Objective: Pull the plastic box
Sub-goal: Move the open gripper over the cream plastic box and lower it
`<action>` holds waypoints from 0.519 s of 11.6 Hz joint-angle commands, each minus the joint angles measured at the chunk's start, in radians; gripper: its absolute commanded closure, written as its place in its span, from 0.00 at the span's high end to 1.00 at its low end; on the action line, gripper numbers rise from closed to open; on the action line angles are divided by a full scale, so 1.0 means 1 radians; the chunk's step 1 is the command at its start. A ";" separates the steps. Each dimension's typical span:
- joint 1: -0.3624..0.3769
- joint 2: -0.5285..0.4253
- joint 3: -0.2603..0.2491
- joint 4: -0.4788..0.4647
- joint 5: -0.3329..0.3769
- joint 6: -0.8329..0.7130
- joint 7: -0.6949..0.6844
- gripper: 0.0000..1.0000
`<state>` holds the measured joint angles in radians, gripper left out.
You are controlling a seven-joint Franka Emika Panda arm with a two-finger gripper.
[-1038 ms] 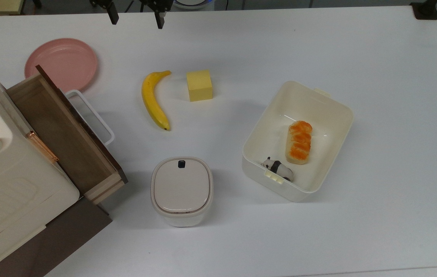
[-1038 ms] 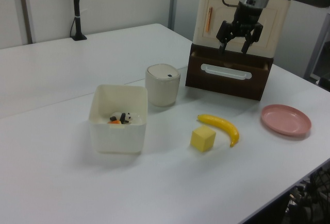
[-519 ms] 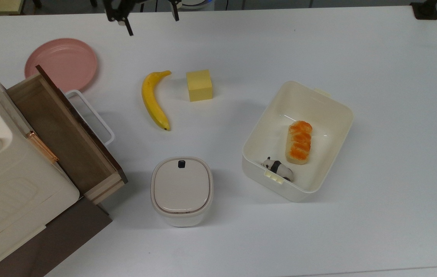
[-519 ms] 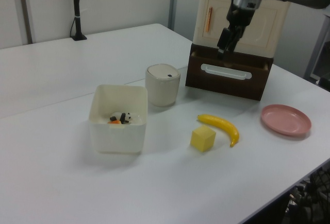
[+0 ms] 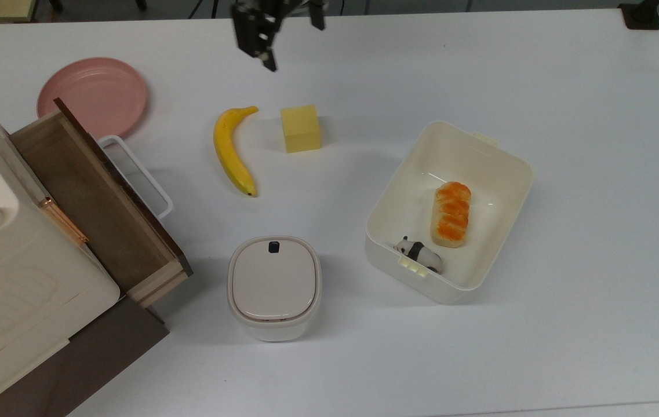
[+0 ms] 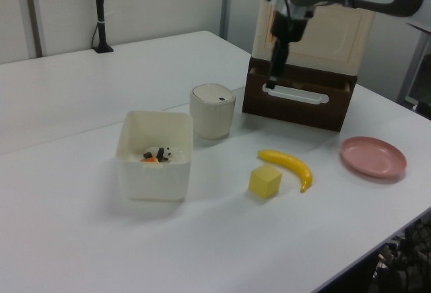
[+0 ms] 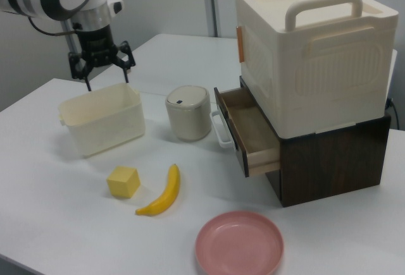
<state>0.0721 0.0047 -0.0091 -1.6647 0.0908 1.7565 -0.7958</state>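
One second earlier the pincer (image 7: 101, 67) hung above the desk's (image 5: 567, 87) far edge in the top view; it had swung toward the plastic box (image 5: 500, 159), fingers spread and empty. Box sat untouched beside the lidded bin (image 5: 274, 286), so pulling hadn't begun.

On the white worktop (image 7: 57, 224) the cream plastic box (image 7: 101, 119) stands at the right view's left, with the tool (image 7: 105, 79) hanging above its far rim, fingers spread apart and holding nothing. Near the box are a lidded bin (image 7: 188, 112), a yellow block (image 7: 123, 182) and a banana (image 7: 162, 192). A pink plate (image 7: 239, 243) lies at the front, and a wooden drawer (image 7: 248, 128) stands pulled out.
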 commanded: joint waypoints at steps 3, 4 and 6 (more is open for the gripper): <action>0.005 0.092 0.115 0.019 0.153 0.214 -0.031 1.00; 0.006 0.112 0.136 0.019 0.147 0.250 -0.031 1.00; 0.032 0.162 0.150 0.019 0.127 0.293 -0.026 1.00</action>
<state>0.0752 0.1141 0.1336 -1.6593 0.2202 2.0018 -0.8038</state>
